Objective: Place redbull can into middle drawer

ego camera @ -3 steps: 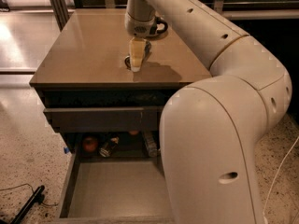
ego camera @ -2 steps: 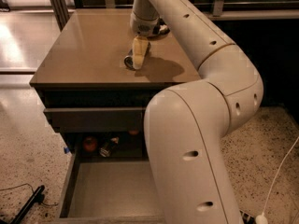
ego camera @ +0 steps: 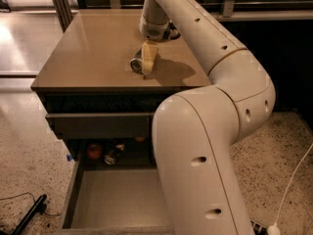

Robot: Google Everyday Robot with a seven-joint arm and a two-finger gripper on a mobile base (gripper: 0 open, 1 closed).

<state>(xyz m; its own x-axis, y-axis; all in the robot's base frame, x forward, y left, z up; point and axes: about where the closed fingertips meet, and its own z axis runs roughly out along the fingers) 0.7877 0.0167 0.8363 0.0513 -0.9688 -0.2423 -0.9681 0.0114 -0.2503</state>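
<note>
Status: task at the pick stage, nothing delivered. The redbull can (ego camera: 135, 64) lies on its side on the bench (ego camera: 88, 48), towards the near middle of the top, round end facing the near left. The claw (ego camera: 146, 68) is down at bench level, pointing straight down and right against the can's right side; cannot tell whether it is closed on the can or only beside it, as the can is partly hidden behind it. The can is resting on the top, not lifted. The middle drawer (ego camera: 117, 199) is pulled out towards the near side below, its grey floor bare where it shows, so opening looks done. Judged left to do: secure and lift the can, carry it off the near edge, lower it into the drawer and let go. The white arm (ego camera: 210, 146) fills the near right of the view and covers the drawer's right part. Surface: bench top is flat, smooth and brown, with a soft glare on its left side. A shut drawer front (ego camera: 98, 125) sits just under the top. In the dark recess behind the open drawer sit a reddish round item (ego camera: 94, 151) and a dark bottle-like item (ego camera: 113, 154). Room: speckled terrazzo floor (ego camera: 24, 146), a black object (ego camera: 29, 217) near left, a white cable (ego camera: 293, 180) at right.
</note>
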